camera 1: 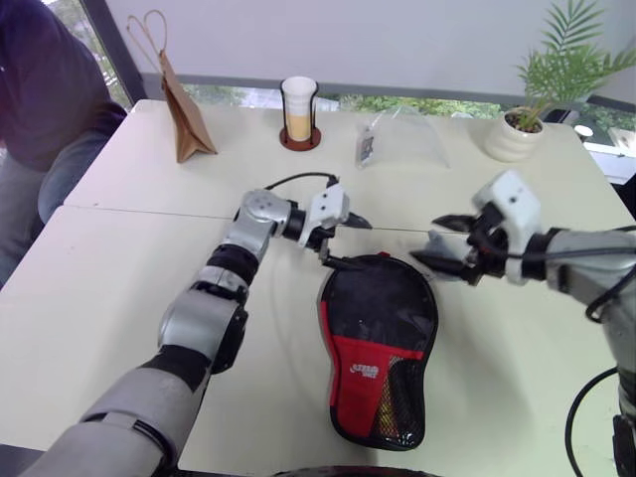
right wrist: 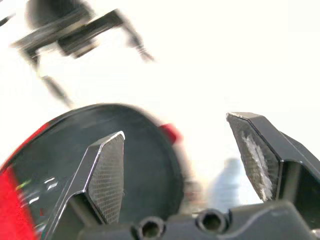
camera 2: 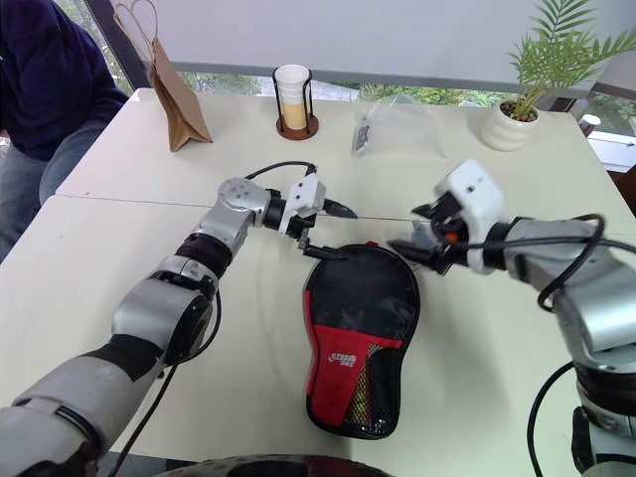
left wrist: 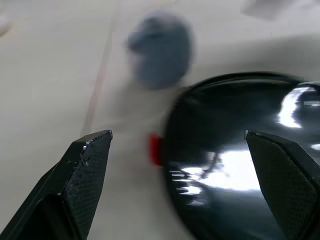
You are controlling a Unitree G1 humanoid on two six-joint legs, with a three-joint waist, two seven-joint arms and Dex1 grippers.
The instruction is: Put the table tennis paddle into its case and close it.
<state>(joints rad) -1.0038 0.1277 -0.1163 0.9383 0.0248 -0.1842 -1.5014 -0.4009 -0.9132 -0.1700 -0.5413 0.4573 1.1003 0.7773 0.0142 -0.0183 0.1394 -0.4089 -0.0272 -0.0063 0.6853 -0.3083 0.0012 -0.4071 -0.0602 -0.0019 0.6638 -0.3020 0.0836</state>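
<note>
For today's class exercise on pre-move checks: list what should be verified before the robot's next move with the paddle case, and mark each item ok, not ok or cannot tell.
1. Case lies flat on the table: ok.
2. Left gripper open, holding nothing, at the case's round end: ok.
3. Right gripper open, holding nothing, beside the same end: ok.
4. Paddle fully inside the case: cannot tell.
5. Zip closed all the way round: cannot tell.
6. Paper bag and cup stand well clear of the case: ok.
</note>
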